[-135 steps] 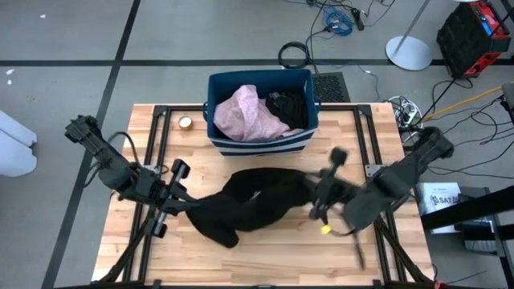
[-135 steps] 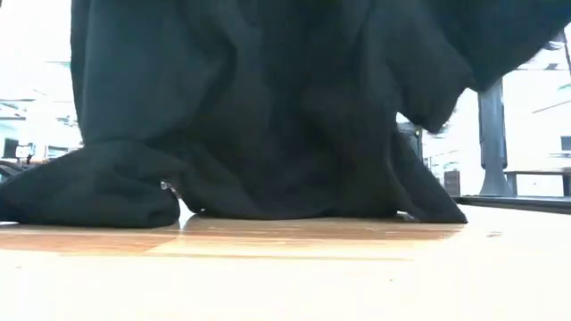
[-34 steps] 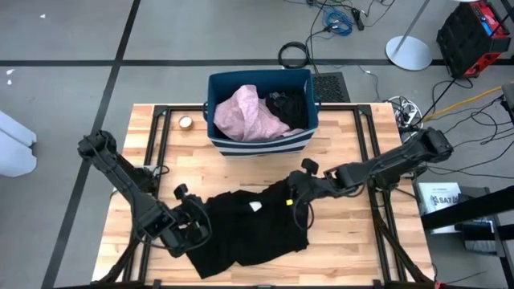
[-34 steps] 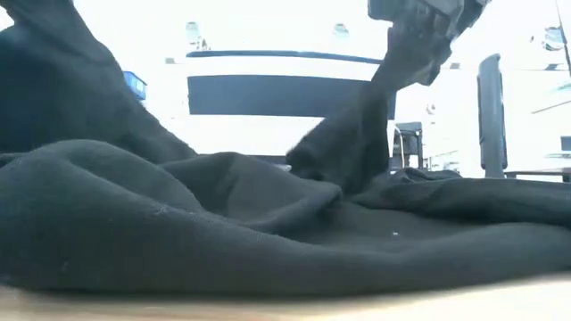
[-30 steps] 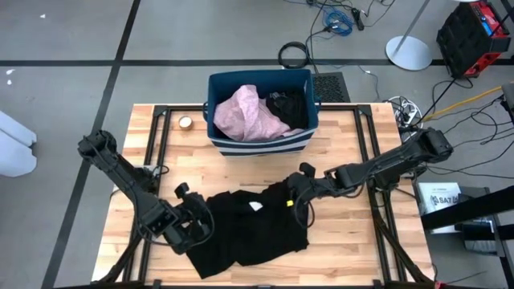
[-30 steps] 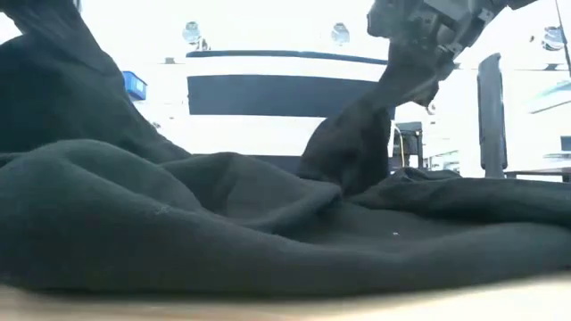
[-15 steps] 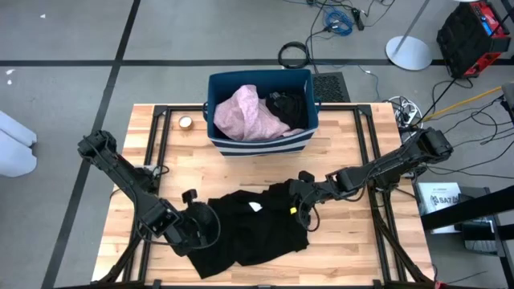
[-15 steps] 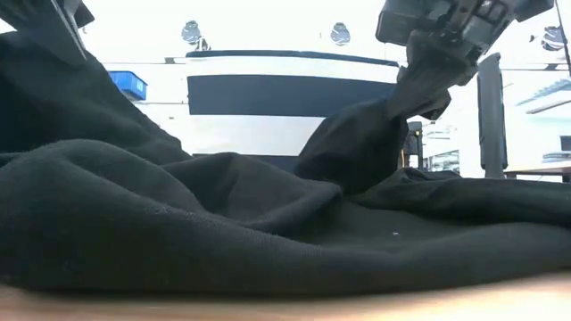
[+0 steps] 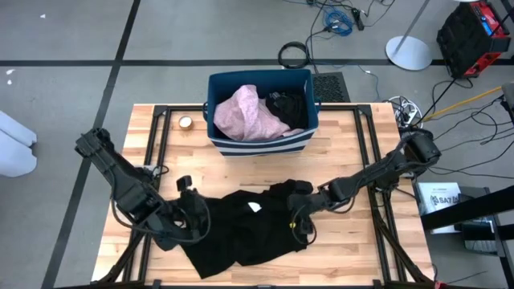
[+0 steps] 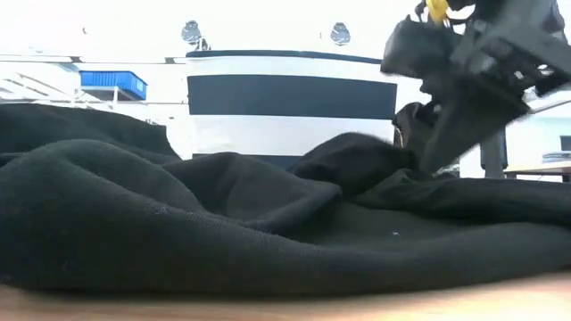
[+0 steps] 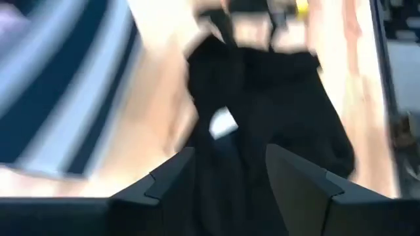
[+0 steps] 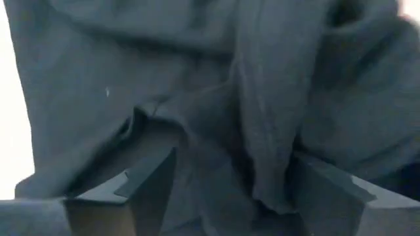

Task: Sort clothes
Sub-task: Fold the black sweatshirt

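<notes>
A big black garment point(image 9: 245, 229) lies crumpled and spread on the wooden table, a white label point(image 9: 254, 206) showing on top. It fills about the lower half of the low view point(image 10: 223, 232). My left gripper point(image 9: 193, 215) is open at the garment's left edge, and the cloth shows beyond its fingers point(image 11: 230, 157). My right gripper point(image 9: 299, 221) is open over the garment's right part, with a ridge of cloth point(image 12: 262, 131) between its fingers. A pale pink garment point(image 9: 249, 112) and a dark piece point(image 9: 291, 104) lie in the blue bin point(image 9: 259, 143). My left gripper touches nothing that I can see. My right gripper's open fingers point(image 12: 151, 187) stand on either side of a raised ridge of the black garment, coming from above at a slant. I cannot tell whether they touch the cloth.
The striped-base bin point(image 10: 285, 98) stands at the table's far middle. A small roll of tape point(image 9: 185, 122) lies left of it. Bare wood shows between the bin and the garment and at the table's right side point(image 9: 353, 241).
Both raised parts of the black garment have dropped back onto the heap, at the left and at the right. My right gripper has moved toward the near edge over the garment. My left gripper has come lower at the garment's left edge.
</notes>
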{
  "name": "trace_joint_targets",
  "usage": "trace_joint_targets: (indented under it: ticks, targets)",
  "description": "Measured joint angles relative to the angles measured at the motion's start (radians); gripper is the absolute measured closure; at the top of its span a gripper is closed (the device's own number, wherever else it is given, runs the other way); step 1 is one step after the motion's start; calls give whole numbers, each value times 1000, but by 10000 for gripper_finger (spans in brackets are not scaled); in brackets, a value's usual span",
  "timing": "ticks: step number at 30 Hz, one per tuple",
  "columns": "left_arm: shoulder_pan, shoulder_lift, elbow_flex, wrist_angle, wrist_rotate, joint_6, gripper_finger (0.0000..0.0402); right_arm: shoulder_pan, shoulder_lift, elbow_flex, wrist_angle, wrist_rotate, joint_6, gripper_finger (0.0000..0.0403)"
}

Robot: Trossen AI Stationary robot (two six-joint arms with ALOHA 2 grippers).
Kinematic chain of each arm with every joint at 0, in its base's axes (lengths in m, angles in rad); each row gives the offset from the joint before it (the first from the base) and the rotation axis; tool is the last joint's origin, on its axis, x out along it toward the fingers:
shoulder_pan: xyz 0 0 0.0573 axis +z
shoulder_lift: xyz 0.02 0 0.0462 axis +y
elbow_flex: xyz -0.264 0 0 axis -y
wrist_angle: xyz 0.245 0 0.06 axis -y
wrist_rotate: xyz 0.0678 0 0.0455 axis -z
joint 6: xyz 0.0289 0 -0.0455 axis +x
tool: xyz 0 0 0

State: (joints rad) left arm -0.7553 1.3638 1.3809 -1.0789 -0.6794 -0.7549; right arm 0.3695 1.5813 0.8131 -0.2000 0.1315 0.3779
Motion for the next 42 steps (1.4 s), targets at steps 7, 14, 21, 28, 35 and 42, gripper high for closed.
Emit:
trace_joint_targets:
  ticks: [7,14,21,28,35,42]
  targets:
    - [22,-6,3,24,-212,88,202,31,133,6,21,2,-35,124]
    - [19,-6,3,65,-325,83,202,82,196,14,-29,109,34,188]
    - [4,3,3,81,-510,82,202,134,104,3,-263,121,214,375]
    - [2,34,2,85,-555,82,202,185,-80,34,-535,105,408,381]
    - [2,44,2,85,-586,85,202,179,-107,214,-372,167,235,394]
    - [2,44,2,85,-605,85,202,100,65,398,-209,176,-47,388]
